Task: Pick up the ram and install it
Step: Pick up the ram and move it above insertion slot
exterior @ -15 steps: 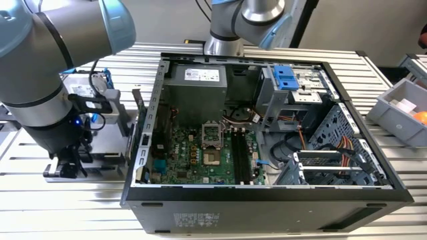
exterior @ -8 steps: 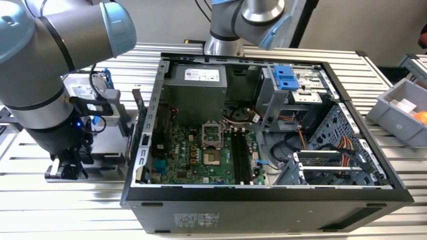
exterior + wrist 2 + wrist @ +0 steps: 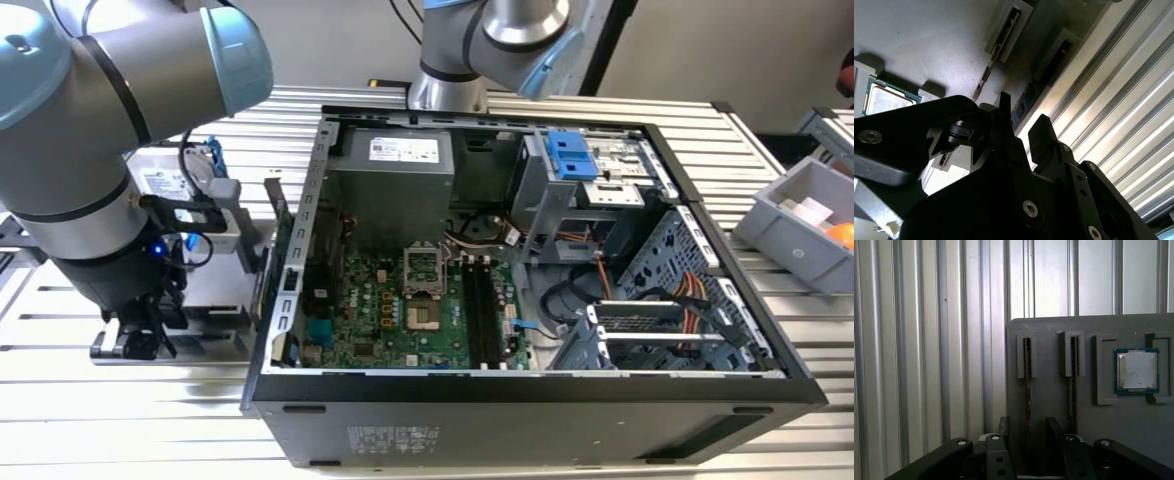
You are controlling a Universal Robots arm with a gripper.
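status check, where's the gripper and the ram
Open gripper astride the ram, no grip yet. Ram on edge in its grey holder slot. A second stick in the next slot, close beside.

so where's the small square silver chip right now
In the first wrist view the small square silver chip lies recessed in the grey tray, beside two upright ram sticks.
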